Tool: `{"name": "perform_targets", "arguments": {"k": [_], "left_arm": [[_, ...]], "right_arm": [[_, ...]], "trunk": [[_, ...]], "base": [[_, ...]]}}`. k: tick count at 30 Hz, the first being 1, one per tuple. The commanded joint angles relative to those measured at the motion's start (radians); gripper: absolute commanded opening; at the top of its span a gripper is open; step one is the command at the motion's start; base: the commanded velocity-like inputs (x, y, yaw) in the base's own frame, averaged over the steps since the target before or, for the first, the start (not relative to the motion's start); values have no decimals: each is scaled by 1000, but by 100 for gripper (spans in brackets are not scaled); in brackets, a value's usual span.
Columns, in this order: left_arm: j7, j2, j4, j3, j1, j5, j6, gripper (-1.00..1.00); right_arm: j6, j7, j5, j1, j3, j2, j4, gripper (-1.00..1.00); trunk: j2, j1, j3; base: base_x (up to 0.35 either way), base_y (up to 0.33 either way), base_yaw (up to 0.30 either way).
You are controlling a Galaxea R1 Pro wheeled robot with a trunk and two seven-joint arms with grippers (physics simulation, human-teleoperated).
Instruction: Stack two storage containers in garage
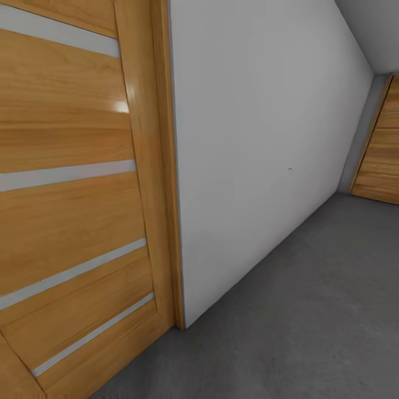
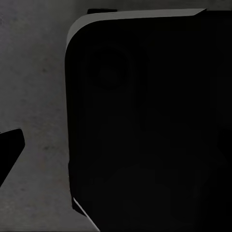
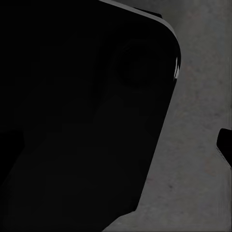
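Observation:
The two storage containers are out of view. I am in the garage, facing a plain white wall (image 1: 260, 149) above the dark grey concrete floor (image 1: 310, 310). In the left wrist view, one black fingertip (image 2: 10, 152) of my left gripper (image 2: 116, 154) sits at the picture's edge over the concrete floor (image 2: 34, 72), beside a black part of my own body (image 2: 150, 125). In the right wrist view, a fingertip (image 3: 226, 145) of my right gripper (image 3: 116, 147) is likewise at the edge, over the floor (image 3: 193, 183). Both grippers look open and hold nothing.
A wide wooden panel door (image 1: 72, 210) with pale horizontal strips stands close on the left, its frame meeting the wall. A second wooden door (image 1: 382, 149) is at the far right end. Open concrete floor stretches along the wall to the right.

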Motion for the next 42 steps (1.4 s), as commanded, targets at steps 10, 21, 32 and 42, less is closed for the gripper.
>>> {"name": "perform_targets", "arguments": {"k": [10, 21, 32, 42], "left_arm": [[-1, -1, -1, 2, 0, 1, -2, 100], [1, -1, -1, 2, 0, 1, -2, 100], [0, -1, -1, 2, 0, 1, -2, 100], [-1, -1, -1, 2, 0, 1, -2, 100]], "right_arm": [[-2, 0, -11, 0, 9, 0, 0, 100], [-2, 0, -11, 0, 10, 1, 0, 100], [-2, 0, -11, 0, 10, 1, 0, 100], [-2, 0, -11, 0, 10, 1, 0, 100]], "trunk": [[0, 0, -1], [0, 0, -1], [0, 0, -1], [0, 0, -1]], "base": [[1, 0, 274], [0, 0, 274], [0, 0, 274], [0, 0, 274]]}}
